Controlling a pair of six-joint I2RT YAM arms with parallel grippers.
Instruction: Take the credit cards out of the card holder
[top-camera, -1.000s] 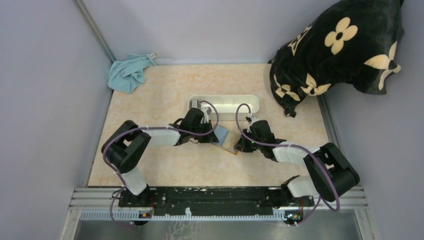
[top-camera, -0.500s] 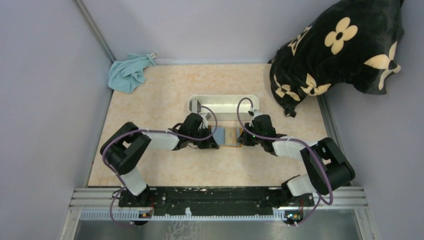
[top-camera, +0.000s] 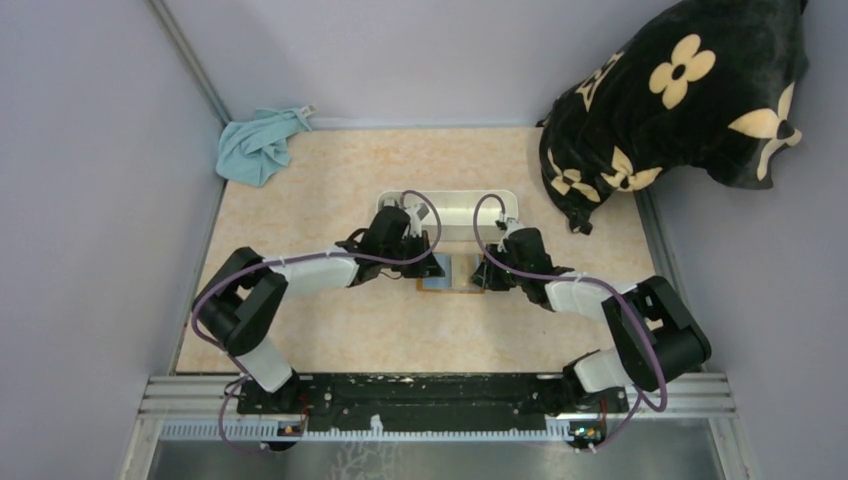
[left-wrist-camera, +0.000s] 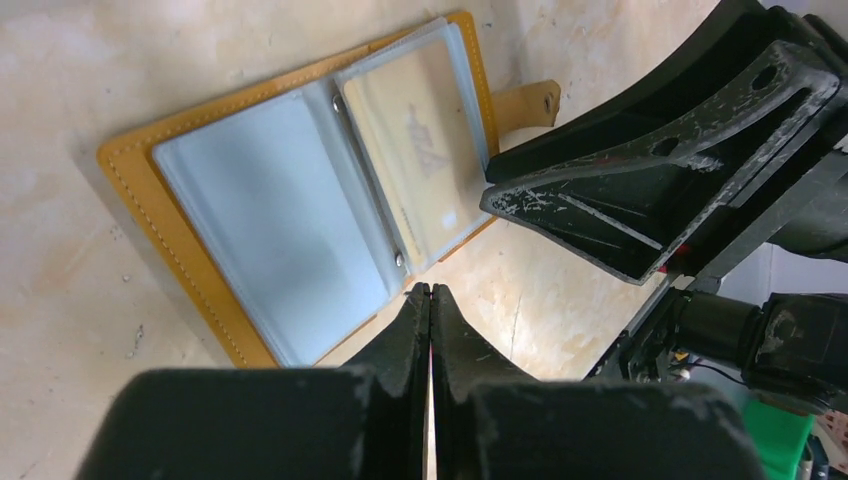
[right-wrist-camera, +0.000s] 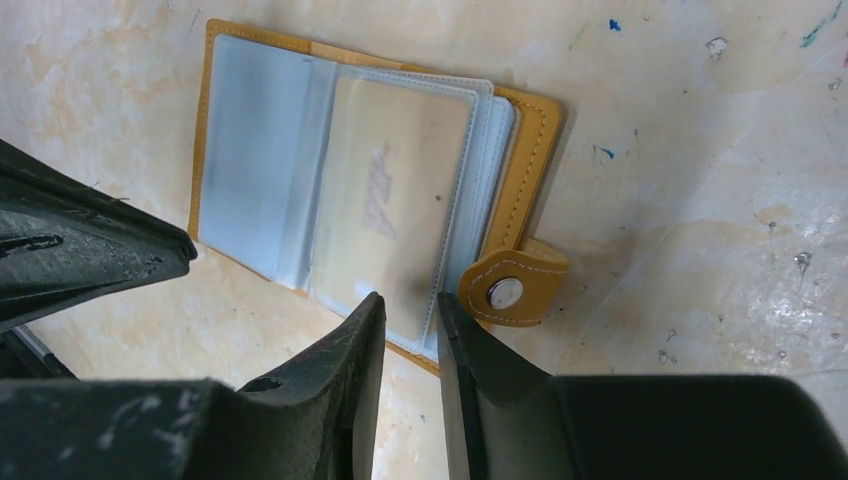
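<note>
Item: card holder (top-camera: 452, 272), orange-brown, leather-like, with clear sleeves.
Location: centre of the top view, flat on the worktop (top-camera: 330, 190), just below the white tray (top-camera: 455, 194).
Condition: lay open, sleeves facing up, snap tab (right-wrist-camera: 510, 290) undone at its right edge.
Contents: pale blue-grey card (left-wrist-camera: 270, 225) in the left sleeve and tan-gold card (left-wrist-camera: 420, 150) in the right sleeve, both fully seated.
Left hand (left-wrist-camera: 430, 300): clenched on nothing, with its tips at the holder's lower edge in the left wrist view.
Right hand (right-wrist-camera: 408, 310): fingers parted a little over the lower edge of the tan-gold card's sleeve, with no grasp evident.
Done: holder unfastened and spread.
Left: both cards to be drawn out, apparently none removed.
Progress: early, judged from the layout.
</note>
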